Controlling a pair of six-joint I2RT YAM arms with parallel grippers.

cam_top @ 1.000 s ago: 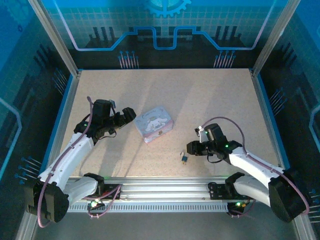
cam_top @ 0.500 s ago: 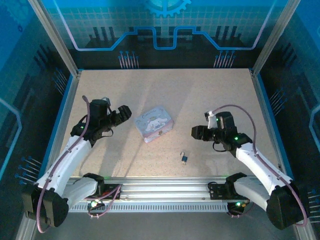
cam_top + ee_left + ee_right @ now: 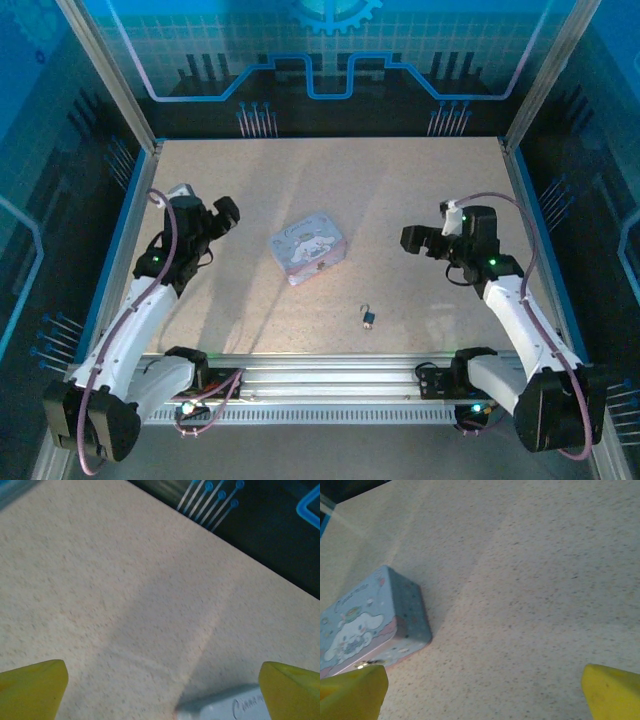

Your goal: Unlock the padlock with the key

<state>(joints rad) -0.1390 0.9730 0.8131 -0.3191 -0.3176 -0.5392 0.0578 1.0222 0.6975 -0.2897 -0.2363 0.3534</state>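
Observation:
The padlock (image 3: 368, 317) is a tiny dark block with a pale shackle, lying alone on the table in front of the tin. I cannot make out the key as a separate thing at this size. My right gripper (image 3: 411, 239) hangs up and to the right of the padlock, well apart from it. In the right wrist view the gripper (image 3: 482, 692) is open, its yellow fingertips (image 3: 355, 690) wide apart with nothing between them. My left gripper (image 3: 226, 212) is at the far left, also open (image 3: 160, 692) over bare table.
The pastel blue-and-pink cartoon tin (image 3: 310, 247) sits mid-table between the arms; the tin (image 3: 365, 625) fills the right wrist view's left side and its corner (image 3: 225, 707) shows at the left wrist view's lower edge. Metal posts and a blue rim (image 3: 125, 240) bound the table.
Both arms have drawn back from the middle: the right gripper left the padlock's side and went up and right, the left went left away from the tin. The padlock has not moved.

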